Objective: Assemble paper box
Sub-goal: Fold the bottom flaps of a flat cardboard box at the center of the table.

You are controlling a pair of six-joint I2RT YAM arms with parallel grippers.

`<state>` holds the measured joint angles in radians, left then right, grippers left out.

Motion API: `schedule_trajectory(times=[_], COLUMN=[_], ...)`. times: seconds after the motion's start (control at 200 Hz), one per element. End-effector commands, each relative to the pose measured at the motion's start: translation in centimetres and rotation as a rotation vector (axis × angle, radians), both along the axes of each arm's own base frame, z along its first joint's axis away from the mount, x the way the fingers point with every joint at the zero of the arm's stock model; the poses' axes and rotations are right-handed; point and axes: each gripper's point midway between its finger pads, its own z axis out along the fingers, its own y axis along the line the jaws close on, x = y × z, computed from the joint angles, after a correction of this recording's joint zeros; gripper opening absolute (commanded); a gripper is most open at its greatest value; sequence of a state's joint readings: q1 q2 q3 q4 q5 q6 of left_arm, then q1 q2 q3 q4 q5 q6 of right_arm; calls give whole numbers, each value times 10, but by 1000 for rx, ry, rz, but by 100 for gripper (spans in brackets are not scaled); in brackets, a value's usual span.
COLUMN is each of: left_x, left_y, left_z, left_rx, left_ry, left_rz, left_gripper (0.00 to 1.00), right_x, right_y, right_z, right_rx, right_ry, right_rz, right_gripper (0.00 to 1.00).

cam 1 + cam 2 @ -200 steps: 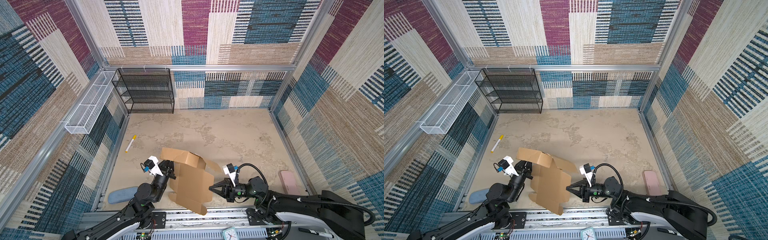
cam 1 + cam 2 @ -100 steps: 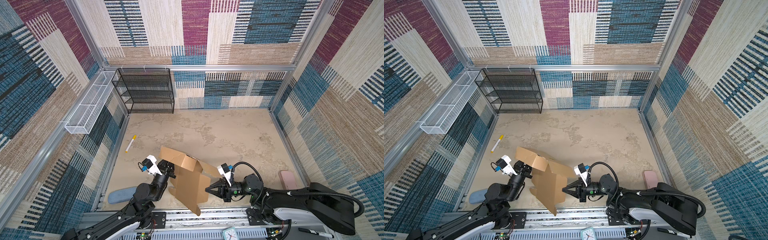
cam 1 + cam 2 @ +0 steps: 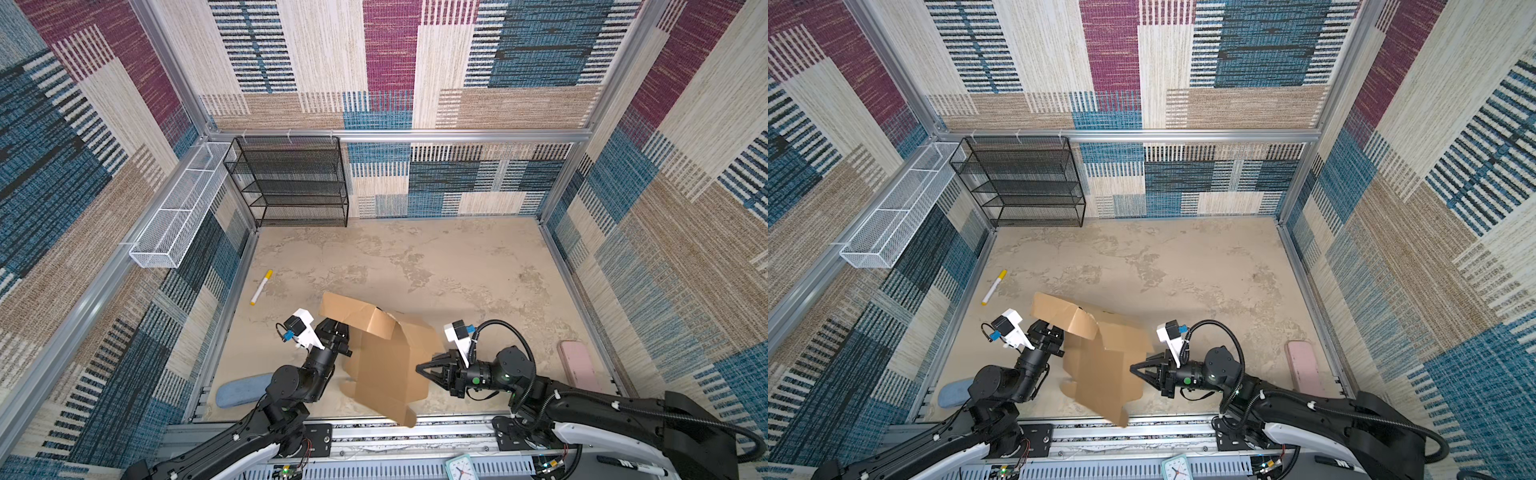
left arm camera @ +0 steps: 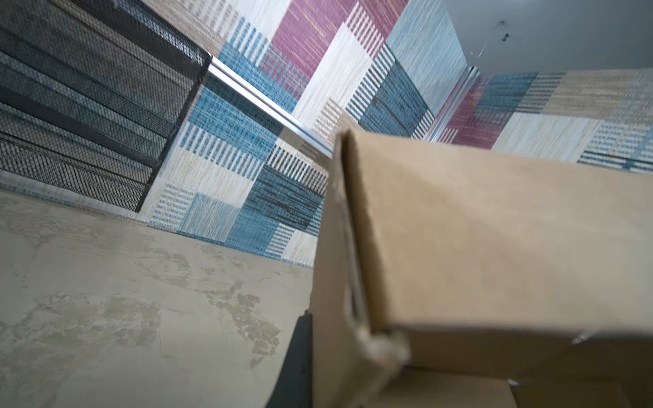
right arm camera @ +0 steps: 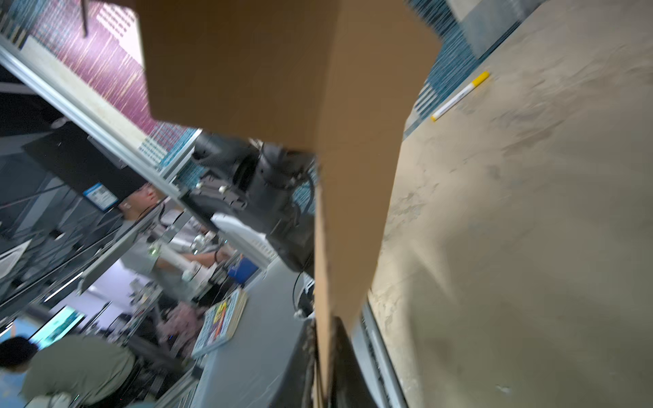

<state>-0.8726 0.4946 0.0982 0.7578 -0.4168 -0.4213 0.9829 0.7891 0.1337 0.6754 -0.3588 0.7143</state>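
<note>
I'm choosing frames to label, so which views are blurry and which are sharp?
Both top views are sharp; the left wrist view has crisp walls but a soft near corner on the paper box; the right wrist view is motion-smeared throughout, though the marker is recognisable.

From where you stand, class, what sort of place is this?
Probably a robotics lab test cell. Two black robot arms handle a brown cardboard box on a stone-look tabletop. The space is enclosed by patterned fabric walls in aluminium framing.

Brown paper box (unprinted cardboard), half-folded, tilted, 1 flap raised.
</note>
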Motion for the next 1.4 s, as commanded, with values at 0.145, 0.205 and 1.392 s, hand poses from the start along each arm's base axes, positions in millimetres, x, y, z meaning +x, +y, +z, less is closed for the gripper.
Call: schedule_trajectory(times=[0.145,0.205,1.392], left_x=[15,19,62], left_y=[-7,-5,-17], left_z=[-48,-57,-141], left_rx=[244,285,603], left_ry=[163,205,144], left_rz=[48,75,275], left_gripper=[0,0,0], right_x=[35,37,113], right_y=[-44,-52,-91], right_z=[-44,-48,-45], right_rx=[-220,-234,-366], right_ry=[138,159,336], right_rz=[-310,-348,-708], right_gripper=[42,50,59])
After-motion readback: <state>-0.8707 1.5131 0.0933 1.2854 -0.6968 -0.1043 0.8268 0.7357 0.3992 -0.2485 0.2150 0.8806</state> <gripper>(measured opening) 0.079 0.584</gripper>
